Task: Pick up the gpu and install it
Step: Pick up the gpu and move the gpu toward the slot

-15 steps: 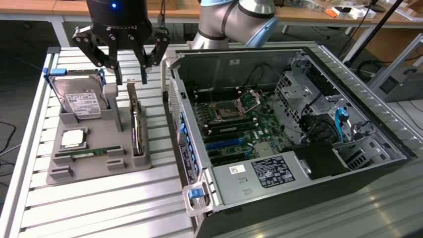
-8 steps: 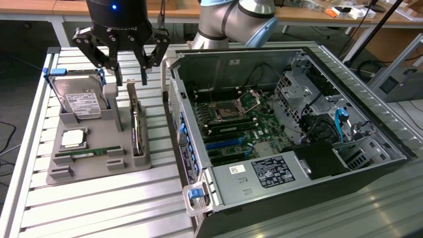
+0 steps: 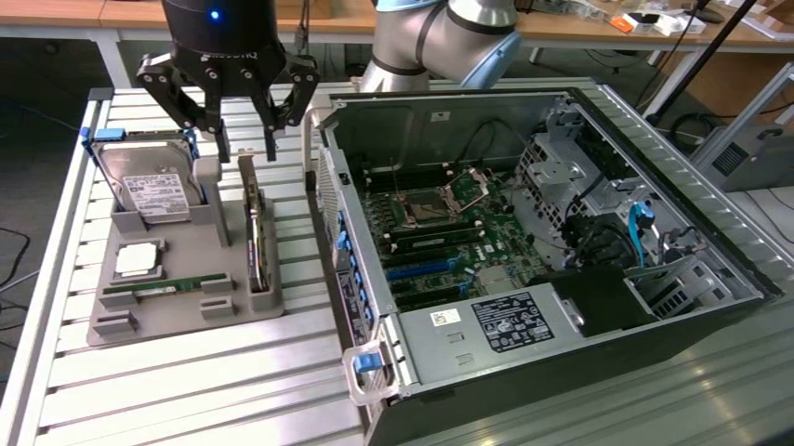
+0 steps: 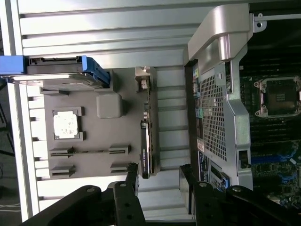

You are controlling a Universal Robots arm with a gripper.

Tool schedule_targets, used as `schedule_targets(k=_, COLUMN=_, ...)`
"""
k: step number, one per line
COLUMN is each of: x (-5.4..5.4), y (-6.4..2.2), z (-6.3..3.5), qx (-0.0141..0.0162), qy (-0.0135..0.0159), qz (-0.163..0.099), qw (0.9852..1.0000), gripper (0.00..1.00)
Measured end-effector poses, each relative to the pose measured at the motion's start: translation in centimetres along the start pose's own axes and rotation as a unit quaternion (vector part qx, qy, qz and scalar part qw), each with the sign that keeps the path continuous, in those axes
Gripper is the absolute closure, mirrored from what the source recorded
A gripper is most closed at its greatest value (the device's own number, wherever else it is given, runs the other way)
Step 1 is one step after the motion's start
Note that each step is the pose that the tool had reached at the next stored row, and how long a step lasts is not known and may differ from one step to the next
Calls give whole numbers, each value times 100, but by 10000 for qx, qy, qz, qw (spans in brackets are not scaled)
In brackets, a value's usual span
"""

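The gpu (image 3: 255, 237) is a thin dark card standing on its long edge in a slot of the grey holder (image 3: 186, 321), on the side nearest the computer case. In the wrist view the gpu (image 4: 146, 141) is edge-on, with its silver bracket (image 4: 142, 77) at one end. My gripper (image 3: 245, 149) hangs open just above the card's far end and holds nothing. Its two black fingers reach down on either side of the card's line without touching it. In the wrist view the gripper (image 4: 160, 181) straddles the card's end with a wide gap.
The grey holder also carries a silver hard drive (image 3: 149, 186) in a blue caddy, a CPU (image 3: 137, 260) and a green RAM stick (image 3: 167, 286). The open computer case (image 3: 372, 362), with its motherboard (image 3: 434, 223) exposed, stands close to the holder, on the exterior view's right.
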State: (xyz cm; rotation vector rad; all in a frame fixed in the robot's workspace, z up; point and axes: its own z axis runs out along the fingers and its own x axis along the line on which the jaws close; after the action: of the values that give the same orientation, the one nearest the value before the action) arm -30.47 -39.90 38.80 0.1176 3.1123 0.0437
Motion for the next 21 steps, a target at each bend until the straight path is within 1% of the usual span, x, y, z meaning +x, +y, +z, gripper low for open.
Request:
schedule_targets(k=12, x=0, y=0, z=15, qx=26, qy=-1, qz=0, qw=10000, gripper=52)
schedule_targets(k=14, x=1, y=-1, z=30, qx=34, qy=-2, qz=-1, qw=10000, gripper=52)
schedule_targets(k=21, x=1, y=-1, z=39, qx=41, qy=-3, qz=-1, qw=10000, gripper=52)
